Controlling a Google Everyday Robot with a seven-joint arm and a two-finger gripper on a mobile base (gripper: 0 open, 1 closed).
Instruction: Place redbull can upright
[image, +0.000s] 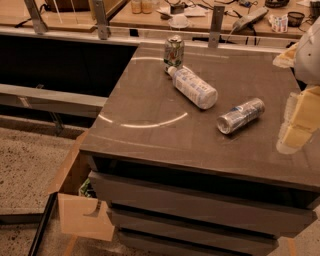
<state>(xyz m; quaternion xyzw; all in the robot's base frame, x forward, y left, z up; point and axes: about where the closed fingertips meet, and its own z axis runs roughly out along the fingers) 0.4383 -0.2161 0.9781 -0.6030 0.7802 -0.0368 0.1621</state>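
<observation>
The redbull can (240, 115), slim and silver-and-blue, lies on its side on the right part of the dark grey cabinet top (150, 135), its silver end pointing front-left. My gripper (298, 120) shows at the right edge of the view as pale yellowish fingers, to the right of the can and apart from it, holding nothing that I can see.
A green-and-white can (173, 52) stands upright at the back of the top. A clear plastic bottle with a white label (193, 87) lies on its side just in front of it. A low cardboard box (80, 200) sits on the floor at the cabinet's left. Drawers face front below.
</observation>
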